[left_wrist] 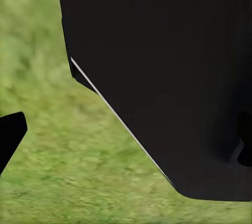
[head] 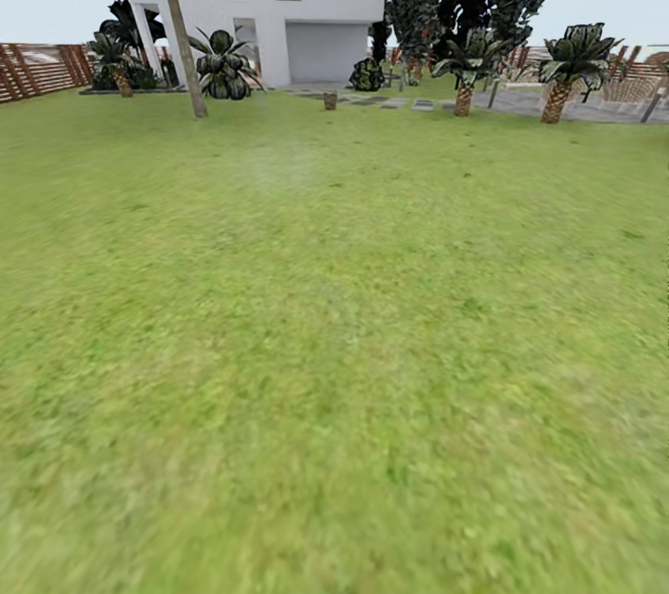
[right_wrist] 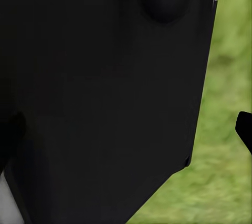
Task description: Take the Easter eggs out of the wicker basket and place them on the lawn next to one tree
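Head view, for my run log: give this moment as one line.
phase: driving over lawn | basket: far ahead, small, by stepping stones | eggs: too small to tell | tree: far left | grippers: cannot tell

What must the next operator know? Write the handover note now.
Grippers: cannot tell whether either is open or shut; each wrist view gives one dark tip beside the dark robot body, over grass.
Things: the lawn lies ahead. A small brown object far off near the stepping stones may be the wicker basket; too small to tell, eggs likewise. The pale-trunked tree stands far left.
Done: nothing confirmed.
Left: drive to the brown object, check it, move all three eggs beside one tree.
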`<state>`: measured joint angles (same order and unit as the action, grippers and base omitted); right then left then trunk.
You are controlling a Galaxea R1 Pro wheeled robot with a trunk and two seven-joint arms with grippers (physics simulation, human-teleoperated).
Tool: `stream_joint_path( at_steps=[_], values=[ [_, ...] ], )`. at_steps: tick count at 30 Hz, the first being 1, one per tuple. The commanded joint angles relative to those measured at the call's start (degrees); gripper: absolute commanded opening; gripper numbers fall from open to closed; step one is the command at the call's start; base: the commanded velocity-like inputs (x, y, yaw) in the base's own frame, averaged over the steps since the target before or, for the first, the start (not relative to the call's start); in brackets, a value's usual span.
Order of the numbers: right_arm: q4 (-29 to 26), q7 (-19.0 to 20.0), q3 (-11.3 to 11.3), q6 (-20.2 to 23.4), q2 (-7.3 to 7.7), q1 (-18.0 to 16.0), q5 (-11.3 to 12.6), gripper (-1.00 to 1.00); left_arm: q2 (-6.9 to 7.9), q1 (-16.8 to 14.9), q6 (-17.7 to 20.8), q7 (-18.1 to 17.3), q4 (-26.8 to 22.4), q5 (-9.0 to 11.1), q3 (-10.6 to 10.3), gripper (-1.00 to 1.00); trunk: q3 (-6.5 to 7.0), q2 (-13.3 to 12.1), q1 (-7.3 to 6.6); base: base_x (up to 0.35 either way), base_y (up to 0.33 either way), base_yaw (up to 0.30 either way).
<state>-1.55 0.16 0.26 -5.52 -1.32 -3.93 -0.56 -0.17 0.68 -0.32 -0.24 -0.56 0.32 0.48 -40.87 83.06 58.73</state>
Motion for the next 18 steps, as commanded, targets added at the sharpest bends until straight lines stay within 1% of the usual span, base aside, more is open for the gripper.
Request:
stream_joint_path(
  at_steps=[1, 18],
  values=[
    [0.1, 0.0, 0.0, -0.2, 0.0, 0.0, -0.1, 1.0, 0.0, 0.0, 0.0, 0.0, -0.1, 0.0, 0.0, 1.0, 0.03, 0.0, 0.0, 0.0, 0.0, -0.017],
    [0.1, 0.0, 0.0, -0.2, 0.38, 0.0, -0.1, 1.0, 0.0, 0.0, 0.0, 0.0, -0.1, 0.0, 0.0, 1.0, 0.16, 0.0, 0.0, 0.0, 0.0, -0.002]
  ],
)
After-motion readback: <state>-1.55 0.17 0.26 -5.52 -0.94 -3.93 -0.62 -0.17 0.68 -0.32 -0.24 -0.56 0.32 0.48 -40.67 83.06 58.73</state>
